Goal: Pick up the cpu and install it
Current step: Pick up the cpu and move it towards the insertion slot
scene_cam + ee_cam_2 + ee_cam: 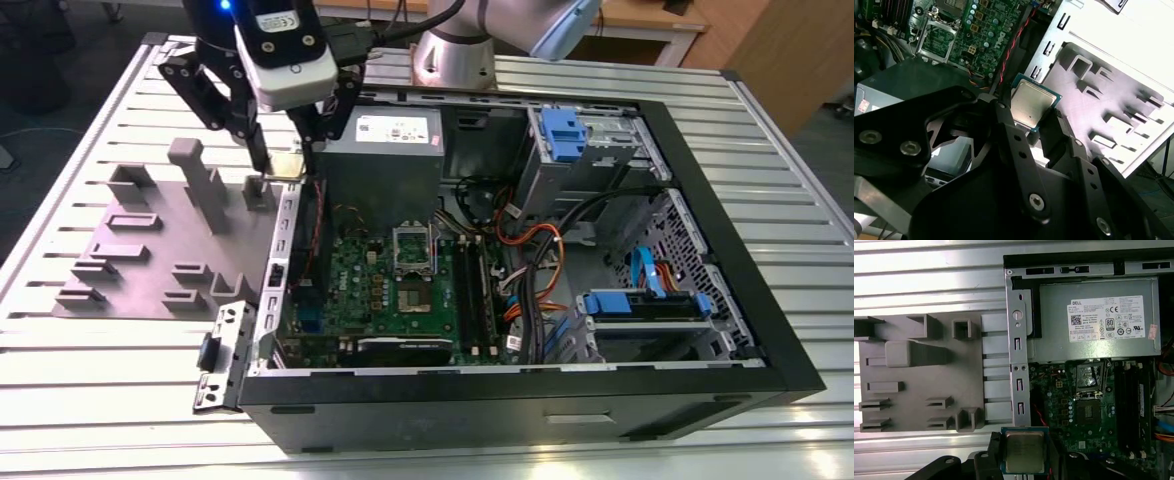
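Observation:
The cpu (pixel 1025 451), a small square chip with a dull silver top and a green rim, sits clamped between the black fingers of my gripper (pixel 1025 456). In the second wrist view the cpu (pixel 1031 104) is tilted, with the gripper (pixel 1030 118) shut on its edges. In the exterior view the gripper (pixel 283 165) hangs over the left wall of the open computer case (pixel 534 385), between the grey fixture plate (pixel 147 250) and the power supply (pixel 380 150). The open socket (pixel 414 262) lies on the green motherboard, lower and to the exterior view's right of the gripper. Both wrist views show the socket (pixel 1089 390) (pixel 939 37).
The grey plate carries several upright grey blocks (pixel 919 355). Inside the case are memory slots (pixel 474 290), a tangle of orange and black cables (pixel 534 250) and drive cages with blue tabs (pixel 574 135). The case stands on a slatted metal table (pixel 774 160).

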Action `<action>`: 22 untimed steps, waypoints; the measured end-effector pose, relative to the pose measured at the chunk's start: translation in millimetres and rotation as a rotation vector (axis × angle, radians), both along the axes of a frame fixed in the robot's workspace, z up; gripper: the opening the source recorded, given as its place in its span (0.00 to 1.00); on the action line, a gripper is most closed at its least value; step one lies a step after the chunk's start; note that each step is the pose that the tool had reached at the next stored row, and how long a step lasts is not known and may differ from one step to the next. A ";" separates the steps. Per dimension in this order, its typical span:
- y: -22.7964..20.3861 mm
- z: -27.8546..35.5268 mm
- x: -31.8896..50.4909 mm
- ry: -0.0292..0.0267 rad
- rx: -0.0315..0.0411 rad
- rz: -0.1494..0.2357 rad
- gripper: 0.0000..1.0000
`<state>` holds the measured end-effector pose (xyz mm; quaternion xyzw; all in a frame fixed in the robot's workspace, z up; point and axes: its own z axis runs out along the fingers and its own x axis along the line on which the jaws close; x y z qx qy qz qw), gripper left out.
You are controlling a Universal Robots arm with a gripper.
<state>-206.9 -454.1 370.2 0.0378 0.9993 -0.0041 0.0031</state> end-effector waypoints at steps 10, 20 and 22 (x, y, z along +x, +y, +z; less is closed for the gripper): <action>0.0 0.0 9.6 0.0000 -0.0010 -0.002 0.47; 0.0 0.0 19.8 0.0000 -0.0021 -0.003 0.47; 0.0 -0.1 22.0 0.0000 -0.0024 -0.003 0.47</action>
